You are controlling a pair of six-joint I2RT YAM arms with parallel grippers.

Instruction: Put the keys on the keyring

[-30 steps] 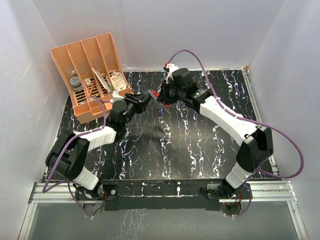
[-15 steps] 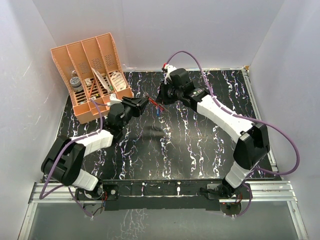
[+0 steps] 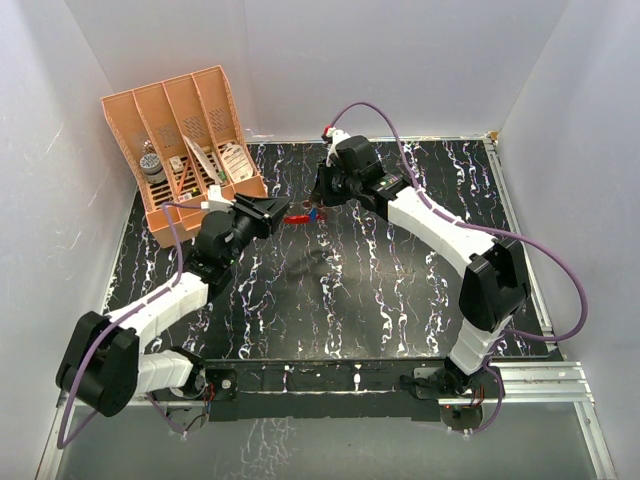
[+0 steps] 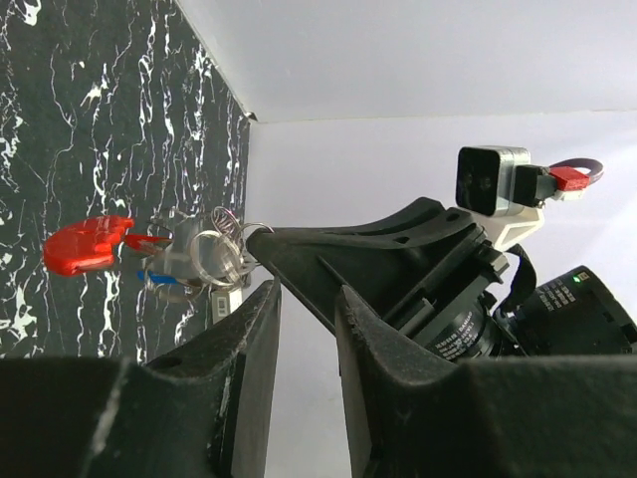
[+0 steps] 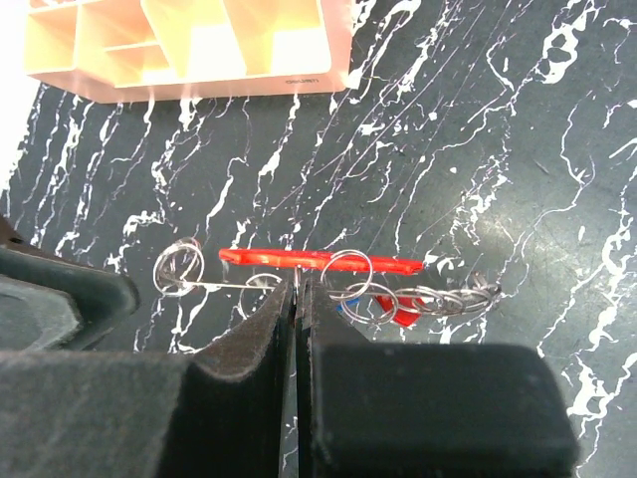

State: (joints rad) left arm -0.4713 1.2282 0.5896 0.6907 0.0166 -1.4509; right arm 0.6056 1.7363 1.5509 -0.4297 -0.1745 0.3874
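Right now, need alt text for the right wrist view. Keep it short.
The right gripper, fingers pressed shut, holds the keyring, a thin metal wire loop, over the black marbled table. Wire rings hang along it, with the blue key and red key just below it; a peach organiser sits top left.

2 arms (image 3: pixel 430 225) with white shells, black joints and jaws; purple cables (image 3: pixel 372 101) alongside.
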